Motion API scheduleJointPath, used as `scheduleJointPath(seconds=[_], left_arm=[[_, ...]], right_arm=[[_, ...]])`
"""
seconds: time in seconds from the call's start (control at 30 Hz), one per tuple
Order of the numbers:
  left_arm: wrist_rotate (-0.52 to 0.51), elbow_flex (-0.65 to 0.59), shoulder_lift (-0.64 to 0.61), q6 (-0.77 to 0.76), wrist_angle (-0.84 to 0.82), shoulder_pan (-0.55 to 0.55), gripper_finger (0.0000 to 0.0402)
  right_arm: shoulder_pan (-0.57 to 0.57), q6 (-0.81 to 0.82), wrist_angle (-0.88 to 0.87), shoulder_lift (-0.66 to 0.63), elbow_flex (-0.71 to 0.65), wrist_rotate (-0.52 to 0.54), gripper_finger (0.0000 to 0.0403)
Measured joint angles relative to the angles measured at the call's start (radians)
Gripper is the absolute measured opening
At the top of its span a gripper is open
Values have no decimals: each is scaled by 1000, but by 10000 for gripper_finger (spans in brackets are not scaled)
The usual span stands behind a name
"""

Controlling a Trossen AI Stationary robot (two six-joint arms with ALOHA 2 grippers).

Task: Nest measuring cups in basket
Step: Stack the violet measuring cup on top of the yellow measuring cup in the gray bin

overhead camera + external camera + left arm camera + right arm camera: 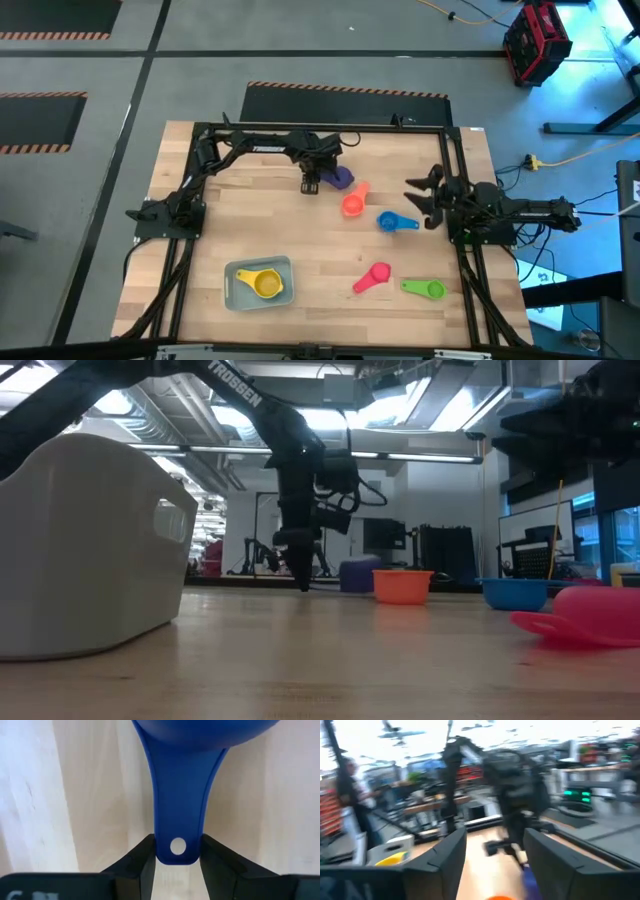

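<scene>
Spanning most of the high view: wooden surface point(300, 250) inside a black frame, both arms over its far half.

Left arm: reaching in from the far left corner, elbow folded, wrist pointing straight down. Left hand point(312, 180) at the far middle, fingers point(142, 857) pressed against both edges of the purple cup's point(340, 178) handle, at the end with the hole; bowl resting on the wood. Gripping purple cup.

Right arm: extended from the right edge, forearm roughly level, pointing inward. Right hand point(425, 195) parted, nothing between the fingers point(447, 855), well above the level of the blue cup point(392, 222) and not touching it.

Basket point(240, 290): near left part of the surface, well apart from both hands, holding a yellow cup point(268, 285).

Loose cups, all on the wood:
- orange cup point(353, 204), between purple and blue, near the left hand
- pink cup point(375, 275), near right area
- green cup point(428, 289), just beside pink, closer to the right edge
</scene>
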Motion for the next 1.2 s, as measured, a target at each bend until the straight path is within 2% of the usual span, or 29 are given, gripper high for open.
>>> scheduleJointPath(seconds=[0.17, 0.5, 0.8, 1.03, 1.2], left_arm=[[-12, 0, -36, -18, 13, -3, 125], [-37, 1, -126, -51, 36, -48, 125], [-241, 2, -224, -69, 69, -172, 125], [-460, 2, -279, -63, 121, -315, 125], [-566, 3, -291, -8, 176, -407, 125]], right_arm=[[0, 60, 0, 0, 0, 5, 226], [0, 173, -9, 0, 1, 4, 223], [0, 278, 0, 0, 1, -2, 221], [0, 302, 42, 10, 2, -123, 223], [0, 303, 68, 13, 2, -171, 215]])
